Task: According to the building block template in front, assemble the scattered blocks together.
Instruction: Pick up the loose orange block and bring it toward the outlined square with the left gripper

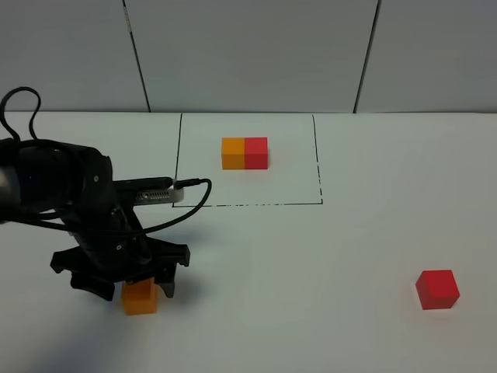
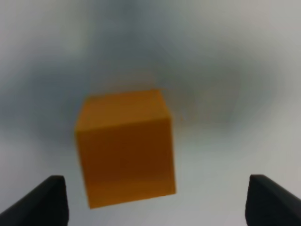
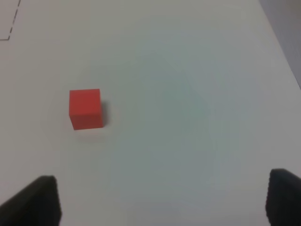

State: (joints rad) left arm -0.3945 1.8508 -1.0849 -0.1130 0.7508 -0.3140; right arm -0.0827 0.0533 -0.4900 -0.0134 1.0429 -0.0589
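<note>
Near the front-left corner of the bench (image 1: 326, 256), your left gripper (image 1: 137, 281) hangs right over the orange block (image 1: 140, 300). Its fingers are spread wide, one to each side of the block, and the left wrist view shows neither touching it. I judge this to be the approach to the first pick, with nothing grasped yet.

The next move calls for lowering until the fingers flank two opposite faces, then closing. In the wrist view the block looks slightly turned relative to the fingers, so square the wrist first or it may twist as you squeeze. That view is blurred, so judge the height from the high camera.

The block is a plain orange cube with flat faces and crisp edges, sitting flat on the bench. It should grip easily.

Toward the back edge, about the middle, the template (image 1: 245, 153) sits inside a thin outline (image 1: 248, 204). It is an orange cube on the left touching a red one on the right.

Near the front-right corner the red block (image 1: 437, 290) sits alone, well apart from everything. Your right gripper (image 3: 162, 202) has its fingers wide apart and holds nothing. The red block lies ahead of it, not between the fingers.
</note>
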